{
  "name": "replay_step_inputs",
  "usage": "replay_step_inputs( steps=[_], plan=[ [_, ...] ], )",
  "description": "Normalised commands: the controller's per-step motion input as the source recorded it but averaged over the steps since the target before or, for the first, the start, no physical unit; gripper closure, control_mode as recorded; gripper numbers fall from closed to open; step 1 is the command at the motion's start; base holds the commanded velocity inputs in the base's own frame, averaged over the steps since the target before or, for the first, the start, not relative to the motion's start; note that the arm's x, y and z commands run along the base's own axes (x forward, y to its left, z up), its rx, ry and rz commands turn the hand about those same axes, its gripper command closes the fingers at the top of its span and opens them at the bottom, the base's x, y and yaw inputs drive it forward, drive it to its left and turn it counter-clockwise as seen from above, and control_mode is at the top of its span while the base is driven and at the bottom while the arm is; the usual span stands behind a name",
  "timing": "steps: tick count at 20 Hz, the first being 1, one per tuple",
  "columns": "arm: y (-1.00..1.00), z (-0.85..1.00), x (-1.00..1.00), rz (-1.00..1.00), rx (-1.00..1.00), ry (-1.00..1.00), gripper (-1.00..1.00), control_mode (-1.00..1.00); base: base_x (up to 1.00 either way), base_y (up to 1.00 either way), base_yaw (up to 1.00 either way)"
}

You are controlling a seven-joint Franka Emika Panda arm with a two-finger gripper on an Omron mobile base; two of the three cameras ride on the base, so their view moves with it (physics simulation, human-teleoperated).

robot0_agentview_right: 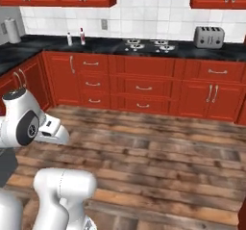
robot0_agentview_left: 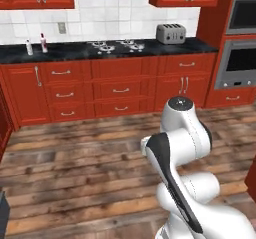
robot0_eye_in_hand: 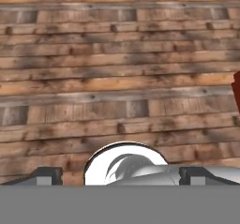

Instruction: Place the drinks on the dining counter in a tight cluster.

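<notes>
Hand view looks straight down on the wooden plank floor (robot0_eye_in_hand: 117,78), with the gripper (robot0_eye_in_hand: 121,175) at the bottom edge, its two dark fingertips (robot0_eye_in_hand: 47,175) set wide apart and nothing between them: the pincer is released and empty.

In the left base view we find two small bottles far off on the black counter (robot0_agentview_left: 150,47) under the white tiled wall: a white bottle (robot0_agentview_left: 29,47) and, just beside it, a bottle with red on it (robot0_agentview_left: 44,43). They stand upright, close together but not touching, near the counter's left end. The right base view shows the same pair, the white bottle (robot0_agentview_right: 69,39) and the red-marked bottle (robot0_agentview_right: 82,36), left of the stovetop burners (robot0_agentview_right: 146,44), with a toaster (robot0_agentview_right: 209,36) well to the right. They are too small for us to read caps or labels, and we cannot say from here that they are the drinks. The dining counter itself we cannot point to.

We judge the step in hand to be travel, with the arm folded over bare floor. To do it well, we keep the arm tucked while the base drives, keep the jaws spread, and stop square to the counter edge. We then approach a bottle from the side at mid-body, because slim upright bottles tip easily.
</notes>
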Motion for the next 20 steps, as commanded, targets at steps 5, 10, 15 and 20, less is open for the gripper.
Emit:
replay_step_inputs(
  steps=[5,10,15,20],
  plan=[
    [0.00,0.00,0.00,0.00,0.00,0.00,-1.00,1.00,1.00,0.41,-0.27],
    [0.00,0.00,0.00,0.00,0.00,0.00,-1.00,1.00,1.00,0.47,-0.26],
    [0.00,0.00,0.00,0.00,0.00,0.00,-1.00,1.00,1.00,0.79,-0.02],
    [0.00,0.00,0.00,0.00,0.00,0.00,-1.00,1.00,1.00,0.57,0.30]
  ],
)
